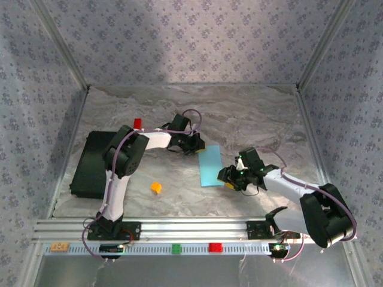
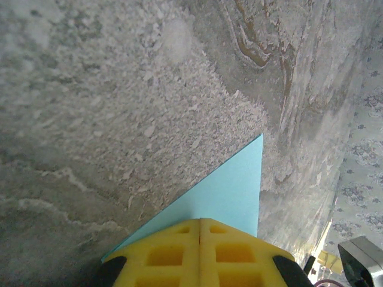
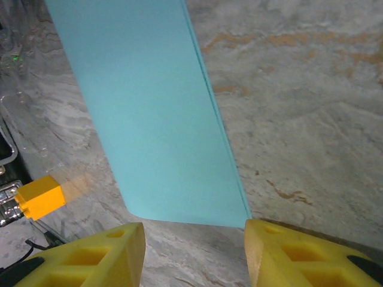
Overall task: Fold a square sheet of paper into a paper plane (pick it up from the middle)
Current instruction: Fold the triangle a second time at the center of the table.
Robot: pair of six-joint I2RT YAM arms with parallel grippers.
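While the blue paper (image 1: 210,165) lies flat, my left pincer (image 2: 199,222) is closed at its far corner, though whether it pinches the paper I cannot tell. My right pincer (image 3: 194,227) stands agape at its near end, with an orange block (image 1: 156,188) left of the paper.

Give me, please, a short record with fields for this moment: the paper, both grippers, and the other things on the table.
paper: light-blue sheet of paper, a narrow rectangle lying flat on the marble table
left gripper: shut, tips at the sheet's far end
right gripper: open, jaws apart at the sheet's near edge, nothing between them
other things: orange block, red block, black slab, all apart from the sheet
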